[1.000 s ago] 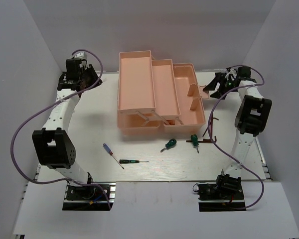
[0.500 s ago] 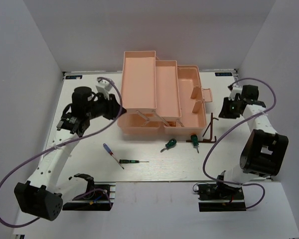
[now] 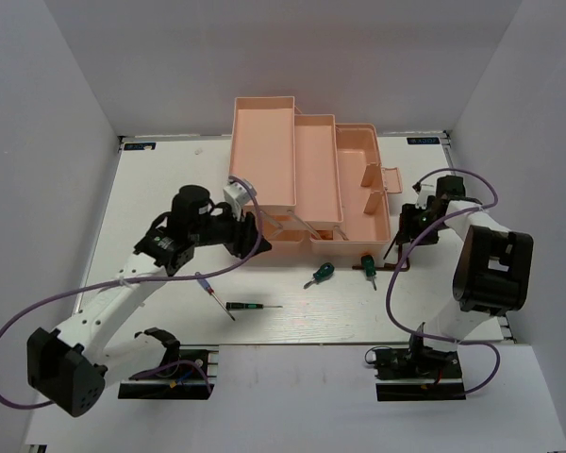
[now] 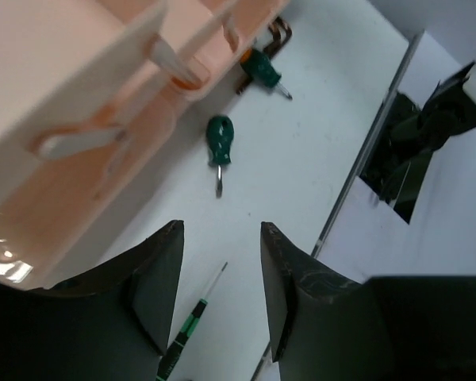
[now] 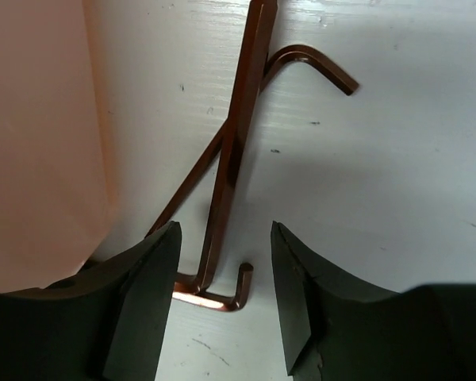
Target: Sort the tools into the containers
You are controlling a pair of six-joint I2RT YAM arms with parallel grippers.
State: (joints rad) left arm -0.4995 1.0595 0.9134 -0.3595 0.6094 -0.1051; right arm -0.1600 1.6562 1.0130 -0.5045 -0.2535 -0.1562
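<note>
Three brown hex keys [image 5: 236,151], crossed on the table [image 5: 397,198] just beside the right wall of the box [image 3: 307,189], not yet in any compartment. Directly above them, the right claw [image 5: 224,230]: partly spread, holding nothing, jaws either side of the thicker key's shaft. Lined up, by the look of it, for a pinch across that shaft rather than at the bend. Likely awkward: thin, flat on the surface and tangled with the other keys, so apt to drag its neighbours along.

Further left, in front of the box: green screwdrivers [image 3: 321,274] near each other, then a black screwdriver [image 3: 245,307] and a blue screwdriver [image 3: 203,281], all loose on the table. Trays [image 3: 264,151] fanned out in tiers, presumably to leave every compartment reachable from above.

Left claw [image 4: 220,228] raised at the box's front left corner, moderately spread and empty, pointed across the table toward the green pair. Possibly choosing a target; cannot tell which.
</note>
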